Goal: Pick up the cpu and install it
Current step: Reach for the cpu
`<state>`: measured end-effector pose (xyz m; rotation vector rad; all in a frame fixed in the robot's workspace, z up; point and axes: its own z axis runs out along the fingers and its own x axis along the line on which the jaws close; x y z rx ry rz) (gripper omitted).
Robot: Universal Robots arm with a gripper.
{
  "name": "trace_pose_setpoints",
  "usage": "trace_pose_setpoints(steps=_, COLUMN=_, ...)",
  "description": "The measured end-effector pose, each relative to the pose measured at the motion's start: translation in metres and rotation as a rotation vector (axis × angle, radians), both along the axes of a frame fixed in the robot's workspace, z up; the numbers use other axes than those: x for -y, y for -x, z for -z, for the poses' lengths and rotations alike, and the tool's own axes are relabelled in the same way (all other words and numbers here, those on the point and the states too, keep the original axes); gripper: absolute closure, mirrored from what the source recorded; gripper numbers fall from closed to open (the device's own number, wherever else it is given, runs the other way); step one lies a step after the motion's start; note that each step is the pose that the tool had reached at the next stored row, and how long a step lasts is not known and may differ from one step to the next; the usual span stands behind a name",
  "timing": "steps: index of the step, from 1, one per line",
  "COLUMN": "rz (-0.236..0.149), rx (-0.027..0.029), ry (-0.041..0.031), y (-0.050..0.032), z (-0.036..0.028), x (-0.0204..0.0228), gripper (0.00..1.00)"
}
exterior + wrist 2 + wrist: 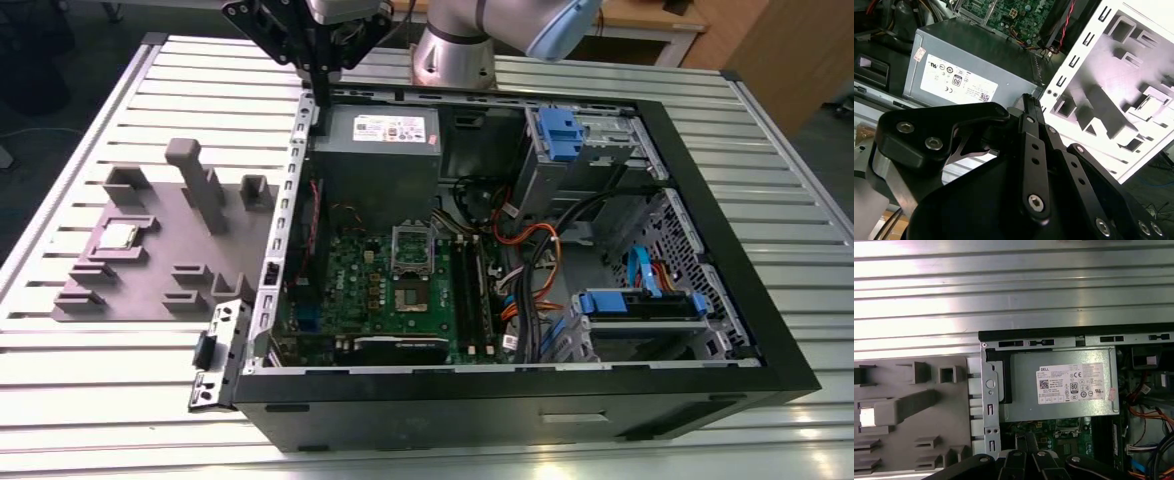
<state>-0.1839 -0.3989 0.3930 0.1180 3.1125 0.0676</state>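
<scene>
Presently, the cpu (120, 236) is seen lying in a recess of the grey fixture tray (134, 282), at nine o'clock from the open computer case (534, 410) in the exterior view. Within the case a power supply (378, 150) and a green motherboard (354, 285) are housed. The gripper (318, 78), its fingers pressed together and empty, is held over the case's eleven-o'clock corner.

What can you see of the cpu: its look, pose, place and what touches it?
The cpu is a small flat square with a pale silvery metal top. It lies flat, top up, in a raised seat of the grey holder on the slatted table, outside the open computer case, at the exterior view's left. Nothing but the holder touches it.
</scene>
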Motion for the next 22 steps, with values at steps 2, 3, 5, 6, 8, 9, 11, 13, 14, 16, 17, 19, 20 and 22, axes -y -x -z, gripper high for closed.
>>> trace_pose_setpoints(steps=2, rz=0.0, rx=0.0, ry=0.0, y=0.0008, z=0.0, x=0.0, gripper=0.89)
trace_pose_setpoints(steps=3, rz=0.0, rx=0.0001, ry=-0.0001, y=0.0012, z=0.0, x=0.0, gripper=0.89)
trace_pose_setpoints(steps=5, rz=0.0, rx=0.0, ry=-0.0001, y=0.002, z=0.0, x=0.0, gripper=0.89)
trace_pose_setpoints(steps=6, rz=0.0, rx=0.0, ry=0.0, y=0.0024, z=0.0, x=0.0, gripper=0.89)
trace_pose_setpoints(steps=8, rz=0.0, rx=0.0, ry=0.0, y=0.0035, z=0.0, x=0.0, gripper=0.89)
trace_pose_setpoints(steps=9, rz=0.0, rx=0.0, ry=0.0, y=0.0039, z=0.0, x=0.0, gripper=0.89)
trace_pose_setpoints(steps=11, rz=0.0, rx=0.0001, ry=-0.0001, y=0.005, z=0.0, x=0.0, gripper=0.89)
trace_pose_setpoints(steps=13, rz=0.0, rx=0.0, ry=0.0, y=0.0065, z=0.0, x=0.0, gripper=0.89)
trace_pose_setpoints(steps=14, rz=0.0, rx=0.0001, ry=0.0, y=0.0073, z=0.0, x=0.0, gripper=0.89)
trace_pose_setpoints(steps=16, rz=0.0, rx=0.0001, ry=0.0, y=0.0093, z=0.0, x=0.0, gripper=0.89)
trace_pose_setpoints(steps=17, rz=0.0, rx=0.0001, ry=0.0, y=0.0104, z=0.0, x=0.0, gripper=0.89)
trace_pose_setpoints(steps=19, rz=0.0, rx=0.0, ry=0.0, y=0.0129, z=0.0, x=0.0001, gripper=0.89)
trace_pose_setpoints(steps=20, rz=0.0, rx=0.0001, ry=0.0, y=0.0144, z=0.0001, x=0.0001, gripper=0.89)
trace_pose_setpoints(steps=22, rz=0.0, rx=0.0001, ry=0.0, y=0.0171, z=0.0, x=0.0002, gripper=0.89)
